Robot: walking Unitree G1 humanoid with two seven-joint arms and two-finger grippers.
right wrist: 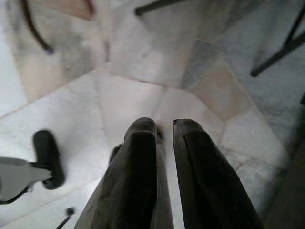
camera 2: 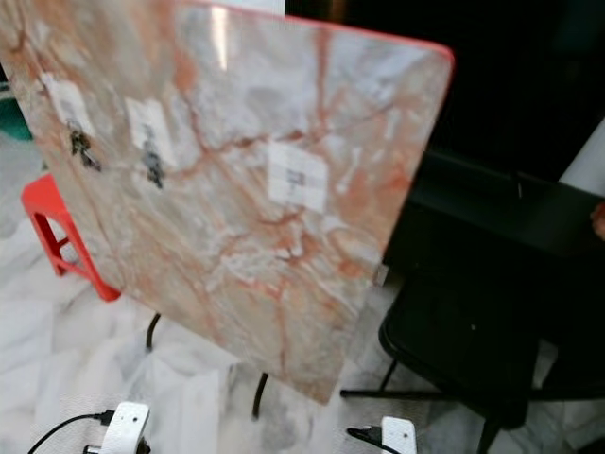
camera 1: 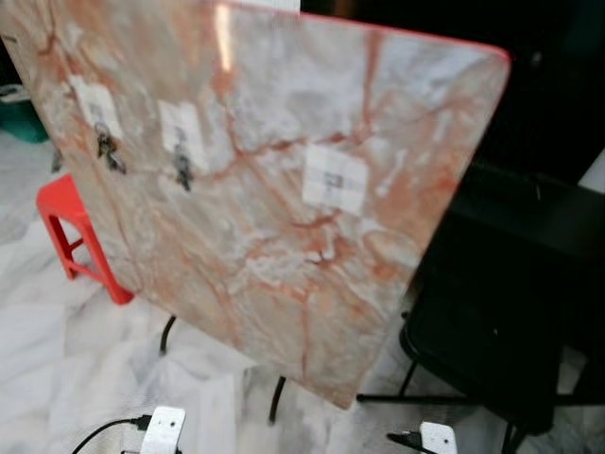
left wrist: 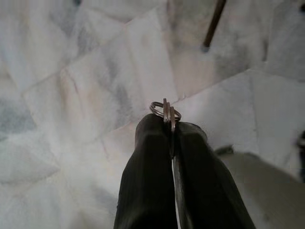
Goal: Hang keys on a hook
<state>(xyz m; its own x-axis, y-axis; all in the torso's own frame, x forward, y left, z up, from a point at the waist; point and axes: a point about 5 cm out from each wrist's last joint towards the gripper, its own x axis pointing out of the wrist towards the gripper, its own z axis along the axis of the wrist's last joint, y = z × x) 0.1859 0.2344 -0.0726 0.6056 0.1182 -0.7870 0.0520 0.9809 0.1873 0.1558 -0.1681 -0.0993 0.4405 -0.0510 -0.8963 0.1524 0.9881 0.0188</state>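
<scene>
Fingers of our left gripper [left wrist: 167, 128] are clamped on a silver metal key ring [left wrist: 165, 111], pointing down at the white marble floor [left wrist: 71, 95]. Our right gripper [right wrist: 164, 126] hangs low, fingers slightly apart, holding nothing. We see the tilted pink marble board [camera 1: 274, 161] with white hook pads [camera 1: 334, 178] in the upper left of the frame.

A red plastic stool [camera 1: 71, 227] stands on the pale marble floor [camera 1: 57, 359] — a black chair [camera 1: 492, 350] well apart.

Tilted board [camera 1: 284, 189] ahead, two key bunches [camera 1: 109, 151] hanging on it, stool [camera 1: 71, 222] behind left, chair [camera 1: 492, 350] right
</scene>
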